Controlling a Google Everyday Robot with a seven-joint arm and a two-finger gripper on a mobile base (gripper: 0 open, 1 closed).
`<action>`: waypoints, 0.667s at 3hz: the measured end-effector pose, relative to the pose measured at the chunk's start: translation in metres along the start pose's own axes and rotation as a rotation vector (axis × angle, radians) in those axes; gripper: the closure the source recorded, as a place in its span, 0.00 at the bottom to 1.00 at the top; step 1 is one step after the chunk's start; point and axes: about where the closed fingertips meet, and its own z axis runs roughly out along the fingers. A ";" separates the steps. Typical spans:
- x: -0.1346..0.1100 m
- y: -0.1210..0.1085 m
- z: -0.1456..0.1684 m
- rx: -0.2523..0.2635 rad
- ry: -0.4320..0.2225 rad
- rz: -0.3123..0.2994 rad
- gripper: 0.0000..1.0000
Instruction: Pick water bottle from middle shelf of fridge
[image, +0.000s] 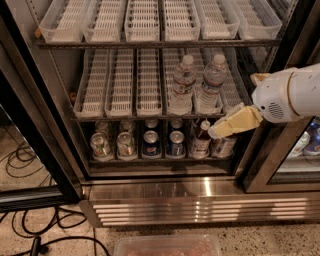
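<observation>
Two clear ribbed water bottles with white caps stand side by side on the middle shelf of the open fridge: one on the left, one on the right. The shelf is lined with long white slotted trays. My gripper with yellowish fingers hangs from the white arm at the right. It sits just right of and below the right bottle, in front of the shelf edge, apart from the bottle.
The bottom rack holds several cans and brown-drink bottles. The top shelf carries white trays. The black door frame stands at left. Cables lie on the floor. A clear plastic tub sits at the bottom edge.
</observation>
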 end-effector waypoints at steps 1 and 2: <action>-0.001 -0.006 0.006 0.050 -0.049 0.009 0.00; -0.003 -0.019 0.022 0.133 -0.137 0.029 0.00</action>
